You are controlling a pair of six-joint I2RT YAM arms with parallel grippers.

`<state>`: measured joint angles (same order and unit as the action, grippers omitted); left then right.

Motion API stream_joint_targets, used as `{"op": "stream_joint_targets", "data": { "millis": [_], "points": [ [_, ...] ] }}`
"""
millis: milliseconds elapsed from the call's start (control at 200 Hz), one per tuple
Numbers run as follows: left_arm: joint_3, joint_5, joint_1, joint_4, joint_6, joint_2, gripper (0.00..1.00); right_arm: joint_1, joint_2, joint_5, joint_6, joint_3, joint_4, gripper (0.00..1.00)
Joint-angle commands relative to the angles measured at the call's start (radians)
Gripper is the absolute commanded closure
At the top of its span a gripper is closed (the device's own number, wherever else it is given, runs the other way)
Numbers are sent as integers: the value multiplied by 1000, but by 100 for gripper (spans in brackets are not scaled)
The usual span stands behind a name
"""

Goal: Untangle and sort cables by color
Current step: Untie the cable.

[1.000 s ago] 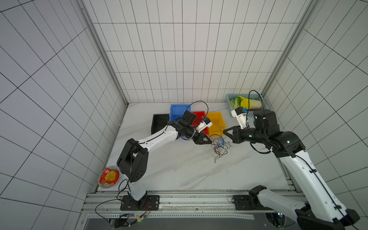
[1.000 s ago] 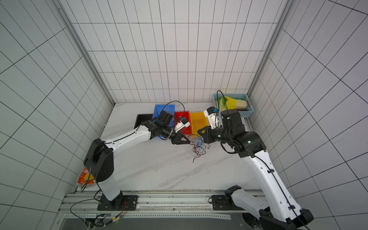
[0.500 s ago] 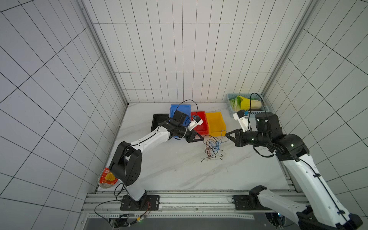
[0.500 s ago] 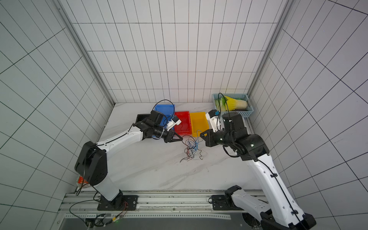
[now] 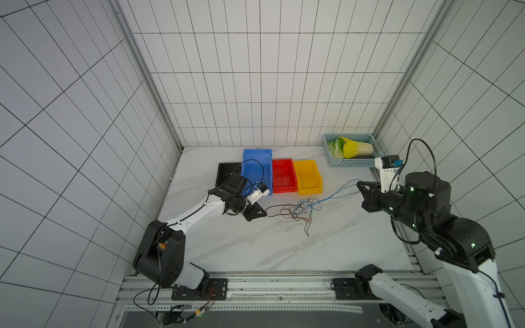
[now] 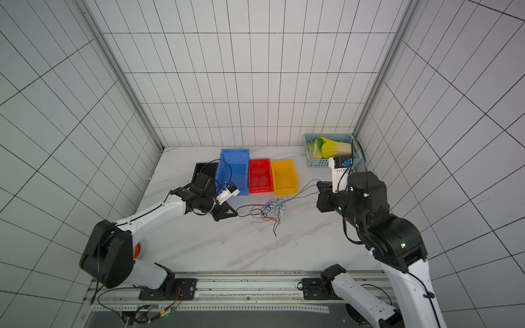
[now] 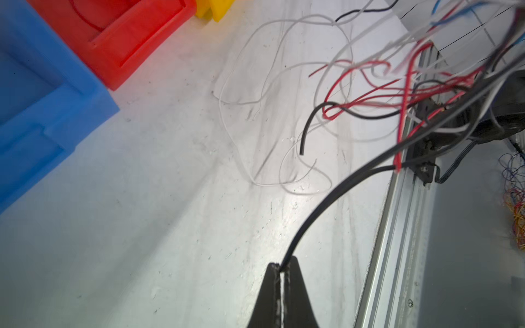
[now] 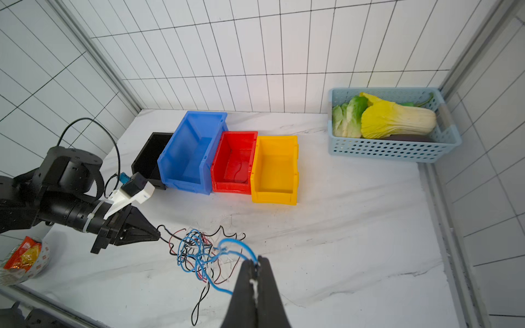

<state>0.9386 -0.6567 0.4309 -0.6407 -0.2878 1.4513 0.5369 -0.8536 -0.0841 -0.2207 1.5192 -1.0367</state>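
**Both grippers clamped on cables, knot stretched btwn them**

The left gripper (image 7: 281,269) is closed tight on one thin black cable (image 7: 326,198). Its wrist view shows the strand coming out from btwn the two pressed-together jaws. The right gripper (image 8: 257,262) is likewise clamped, w/ a few thin blue cables (image 8: 235,244) caught at its tips.

The tangle of thin blue, red, black and white cables (image 5: 301,208) is approx. mid-way across the white marble-look worktop (image 5: 255,250). It is nearer the back edge than the front, just in front of the bins. The black cable runs from the knot's left side to the left gripper. The blue cables lead off its right side to the right gripper, which sits well apart from the knot, toward the right edge. One dark loose end trails toward the front edge. Pale white cables (image 7: 241,102) lie in loose loops on the worktop. Can't tell how much of the knot itself touches the surface.

4 open plastic bins stand side by side near the back edge, left of ctr. Left to right: black bin (image 5: 223,170), partly hidden by the left arm, blue bin (image 5: 257,163), red bin (image 5: 285,189), yellow bin (image 5: 310,189). A thin curled strand (image 7: 85,20) lies inside the red bin.

Back-right corner: a pale-blue perforated plastic basket (image 5: 350,162) holding a yellow-and-white cabbage (image 5: 356,149) + green leafy veg (image 5: 335,147).
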Motion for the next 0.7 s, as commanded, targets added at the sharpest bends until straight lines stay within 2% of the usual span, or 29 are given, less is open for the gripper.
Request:
{"op": "stream_joint_targets", "data": {
  "millis": [0,85,165,215,245,295,360,460,540,615,695],
  "points": [
    [-35,86,-17,-16,-73,-45,100,5,13,-114,1,21,38,100],
    [-58,104,-20,-17,-96,-59,100,4,42,-74,-5,-24,103,100],
    [-63,103,-22,-19,-114,-61,100,3,55,13,0,-75,166,100],
    [-46,85,-21,-39,-119,-60,100,4,46,109,8,-95,188,100],
    [-30,63,-24,-57,-126,-60,88,4,33,168,11,-107,196,100],
    [8,3,-30,-103,-148,-61,64,4,3,256,14,-122,198,100],
    [65,-97,-45,-188,-190,-66,50,6,-39,350,11,-146,202,100],
    [166,-208,-72,-288,-229,-79,38,9,-83,473,-3,-204,247,100],
    [252,-281,-88,-323,-231,-81,32,14,-98,512,-20,-258,297,100],
    [331,-336,-85,-318,-214,-73,26,19,-106,539,-28,-299,346,100],
    [402,-376,-70,-242,-145,-45,22,24,-119,568,-26,-319,372,100]
  ]
}}
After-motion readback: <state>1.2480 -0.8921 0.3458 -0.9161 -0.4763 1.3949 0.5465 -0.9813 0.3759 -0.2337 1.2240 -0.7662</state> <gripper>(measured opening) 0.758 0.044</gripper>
